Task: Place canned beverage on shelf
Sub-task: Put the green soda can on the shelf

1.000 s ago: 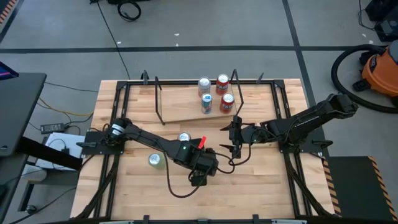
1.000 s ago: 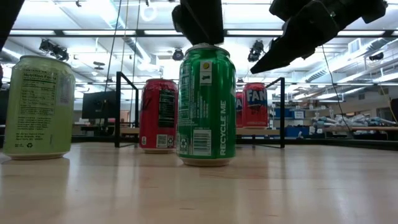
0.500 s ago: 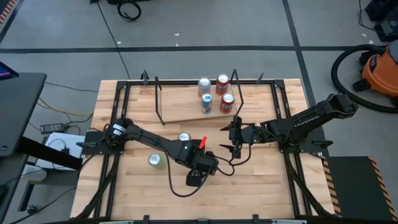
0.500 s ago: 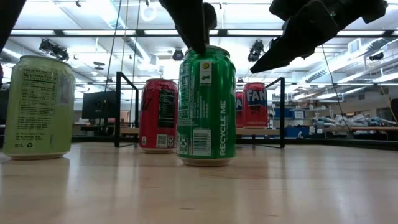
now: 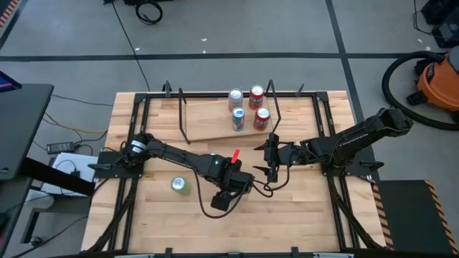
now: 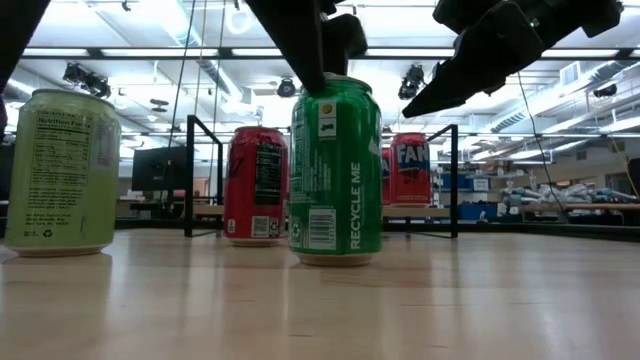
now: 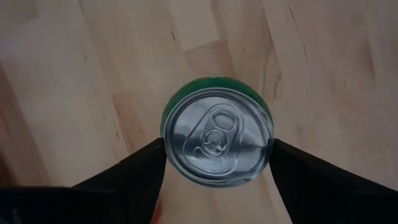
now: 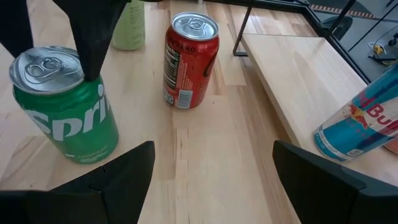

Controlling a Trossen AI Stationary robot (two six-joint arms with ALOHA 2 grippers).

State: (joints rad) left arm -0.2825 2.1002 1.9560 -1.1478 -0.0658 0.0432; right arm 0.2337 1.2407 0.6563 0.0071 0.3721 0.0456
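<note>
While the left gripper (image 7: 214, 163) straddles the upright green can (image 7: 216, 138) mid-table, fingers (image 7: 134, 168) wide at its sides, contact is unclear. From overhead the arm hides that can. A red can (image 8: 190, 60) stands between it and the shelf (image 5: 215, 118), whose left half lies bare. The right gripper (image 8: 211, 171) hangs open nearby, empty. A pale green can (image 5: 178, 185) stands apart.

Two arms over the table, both with fingers spread

The left arm reaches across the table from the left side, its wrist bent downward — the left gripper (image 7: 214, 168) points straight down with both fingers apart. The right arm comes from the right edge, stretched low and nearly level; the right gripper (image 8: 211, 171) faces the table middle, fingers wide apart, gripping nothing.
</note>
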